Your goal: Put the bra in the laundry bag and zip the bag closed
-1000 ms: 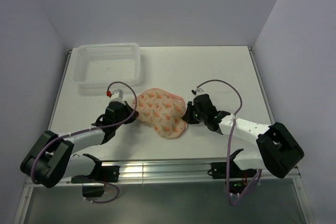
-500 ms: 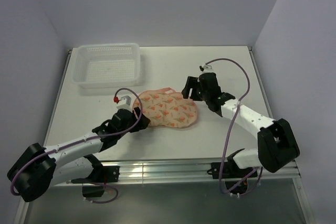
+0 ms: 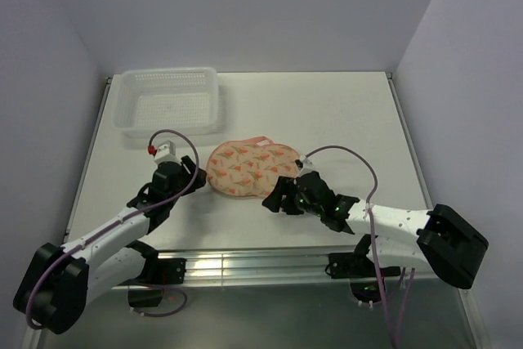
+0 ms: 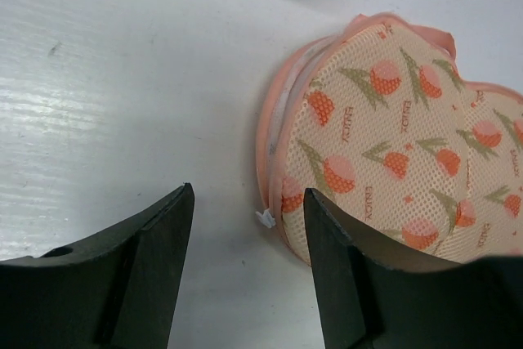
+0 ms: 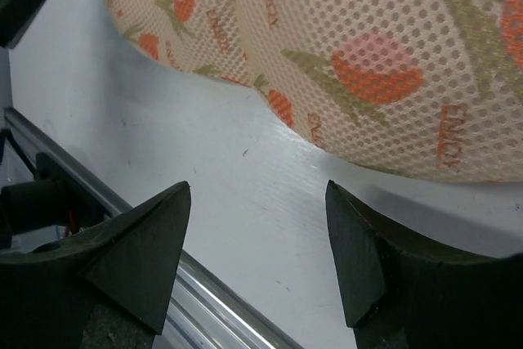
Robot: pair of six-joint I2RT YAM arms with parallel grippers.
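**Top view.** The laundry bag (image 3: pixel 249 167) lies flat, printed side up, near the middle of the white counter (image 3: pixel 343 120). Its long axis runs left to right, and the right lobe sits slightly farther from the arms. A white lattice basket (image 3: pixel 167 102) stands well apart at the far left corner. The left tool (image 3: pixel 189 179) sits just beside the bag's left end. The right tool (image 3: pixel 278 197) sits just beside its near right edge. Nothing lies between either tool and the bag.

**Left wrist view.** The left tool (image 4: pixel 248 202) has its two dark fingers spread apart, with only bare counter (image 4: pixel 122 79) between them. The laundry bag (image 4: pixel 392 145) lies ahead and to the right, its pink rim turned toward the tool. A small white zipper pull (image 4: pixel 264 218) sticks out from the rim, just ahead of the gap between the fingers.

**Right wrist view.** The right tool (image 5: pixel 257 202) is also wide open and holds nothing. The laundry bag (image 5: pixel 368 63) fills the upper part of the view. Its mesh side bulges just ahead of the fingertips, not between them. A metal rail (image 5: pixel 204 292) runs along the counter's edge below.
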